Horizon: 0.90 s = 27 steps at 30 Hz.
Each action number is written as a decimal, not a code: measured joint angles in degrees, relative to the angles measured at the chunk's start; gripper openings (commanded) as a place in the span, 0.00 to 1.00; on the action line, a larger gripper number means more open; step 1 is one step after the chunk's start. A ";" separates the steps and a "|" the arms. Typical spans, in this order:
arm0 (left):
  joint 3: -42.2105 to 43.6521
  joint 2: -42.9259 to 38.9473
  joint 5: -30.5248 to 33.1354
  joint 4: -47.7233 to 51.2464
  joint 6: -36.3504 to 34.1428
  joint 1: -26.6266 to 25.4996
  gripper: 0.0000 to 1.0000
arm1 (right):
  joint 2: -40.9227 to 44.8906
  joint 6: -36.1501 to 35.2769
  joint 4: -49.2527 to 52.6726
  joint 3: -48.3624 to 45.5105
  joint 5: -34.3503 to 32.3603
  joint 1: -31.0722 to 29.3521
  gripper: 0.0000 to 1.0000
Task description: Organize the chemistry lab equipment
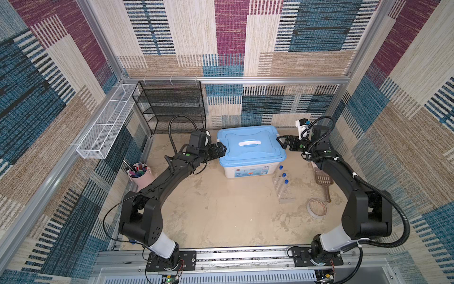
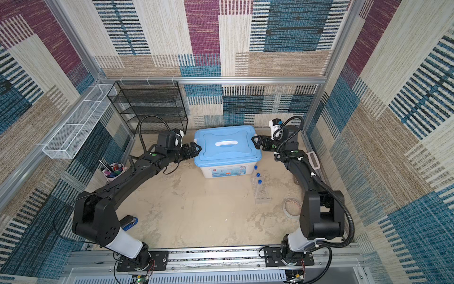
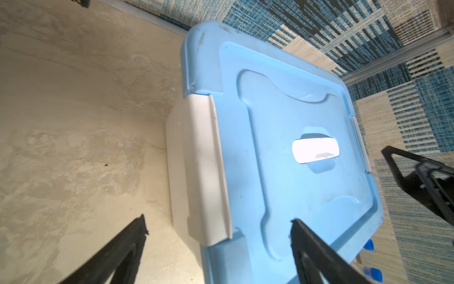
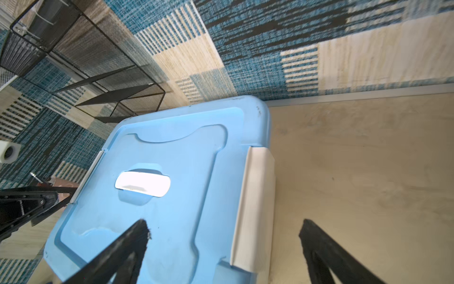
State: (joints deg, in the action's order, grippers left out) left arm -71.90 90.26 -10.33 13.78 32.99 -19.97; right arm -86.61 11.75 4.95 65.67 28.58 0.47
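Several clear blue-capped test tubes [image 1: 283, 179] [image 2: 257, 179] stand in a clear rack [image 1: 286, 196] on the table, right of and in front of a white storage box with a blue lid [image 1: 233, 150] [image 2: 211, 152]. The lid is on the box. My left gripper [image 1: 222, 148] [image 3: 218, 221] is open at the box's left end, its jaws to either side of the white latch [image 3: 199, 167]. At the right end my right gripper [image 1: 280, 142] [image 4: 224, 222] is open too, astride the other white latch [image 4: 255, 204]. Neither holds anything. No other lab equipment shows.
A black mesh shelf [image 1: 172, 105] stands at the back left, with a white wire basket [image 1: 108, 123] on the left wall. A pink cup of pens [image 1: 140, 172] sits under my left arm. A brown scoop [image 1: 324, 180] and a tape roll [image 1: 317, 207] lie near my right arm.
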 measured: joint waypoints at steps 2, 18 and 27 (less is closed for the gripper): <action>0.68 -0.94 1.62 0.28 -0.44 0.35 0.99 | 2.54 -0.07 -1.88 -2.43 -2.78 0.50 0.99; 17.88 -12.52 24.30 -2.86 -10.47 1.95 0.99 | 17.18 -5.68 -28.89 -36.28 -25.33 2.91 0.99; 32.79 -17.84 33.18 -15.26 -19.08 2.21 0.99 | 15.74 -8.22 -49.59 -50.07 -27.10 2.93 0.99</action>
State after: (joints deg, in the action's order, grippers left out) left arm -39.11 72.42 22.85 -1.48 13.91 -17.76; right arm -70.87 3.53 -44.64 15.59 1.48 3.40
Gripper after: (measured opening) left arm 0.993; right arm 0.992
